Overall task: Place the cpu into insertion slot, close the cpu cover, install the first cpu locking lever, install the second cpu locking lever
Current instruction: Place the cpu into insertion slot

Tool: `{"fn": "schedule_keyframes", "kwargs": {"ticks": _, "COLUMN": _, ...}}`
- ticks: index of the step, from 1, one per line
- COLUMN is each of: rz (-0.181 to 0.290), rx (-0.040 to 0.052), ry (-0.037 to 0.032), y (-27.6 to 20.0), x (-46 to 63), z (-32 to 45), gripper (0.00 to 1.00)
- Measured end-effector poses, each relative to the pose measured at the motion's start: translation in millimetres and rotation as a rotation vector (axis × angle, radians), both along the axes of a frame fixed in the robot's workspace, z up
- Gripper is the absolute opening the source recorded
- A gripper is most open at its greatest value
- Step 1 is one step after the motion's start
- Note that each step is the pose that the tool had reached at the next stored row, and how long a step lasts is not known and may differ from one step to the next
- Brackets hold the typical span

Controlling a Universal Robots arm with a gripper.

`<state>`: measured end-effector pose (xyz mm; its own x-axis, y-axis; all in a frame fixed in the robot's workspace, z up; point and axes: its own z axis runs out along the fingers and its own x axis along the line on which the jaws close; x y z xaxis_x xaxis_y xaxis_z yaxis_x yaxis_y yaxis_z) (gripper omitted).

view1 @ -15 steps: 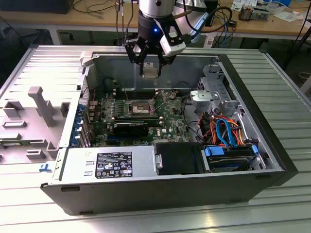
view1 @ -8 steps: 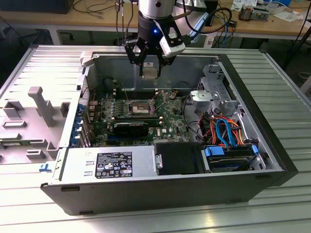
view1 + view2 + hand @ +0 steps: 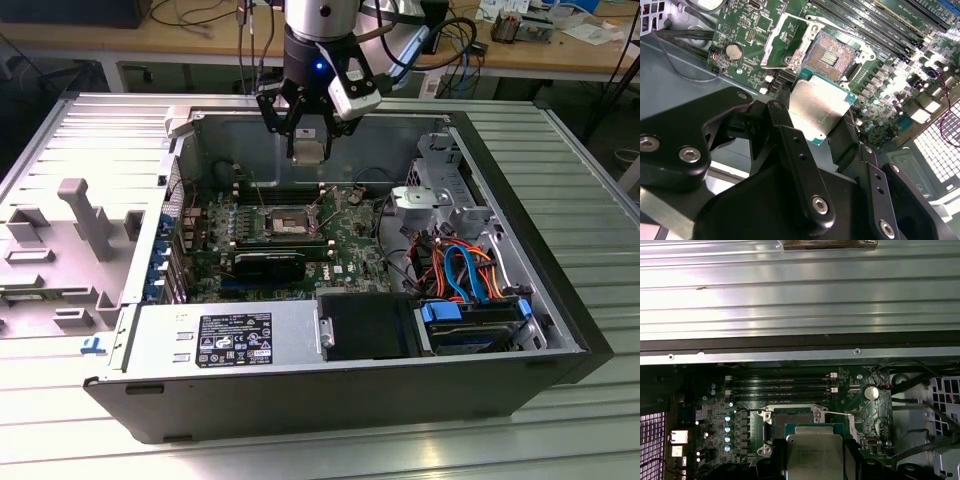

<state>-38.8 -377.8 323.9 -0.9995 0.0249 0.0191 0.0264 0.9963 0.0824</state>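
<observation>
The hand point(image 3: 308, 138) hangs over the open computer case point(image 3: 250, 150), its fingers point(image 3: 790, 140) clamped on opposite edges of the cpu point(image 3: 817, 107), which is held clear above the green board point(image 3: 350, 245). Beneath the hand lies the insertion slot point(image 3: 832, 55), bare, with the cpu cover point(image 3: 772, 42) swung open beside it. Well off toward the exterior view's right of the hand sit orange and blue cables point(image 3: 460, 265).

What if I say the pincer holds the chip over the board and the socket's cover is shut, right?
No: in the second wrist view the cpu cover is open, the insertion slot bare. The pincer does hold the cpu.
</observation>
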Motion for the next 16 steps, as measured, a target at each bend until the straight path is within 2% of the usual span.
{"fn": "schedule_keyframes", "kwargs": {"ticks": 16, "rz": 0.0, "rx": -0.0001, "ry": 0.0, "y": -0.4, "x": 0.0, "z": -3.5, "gripper": 0.54}}
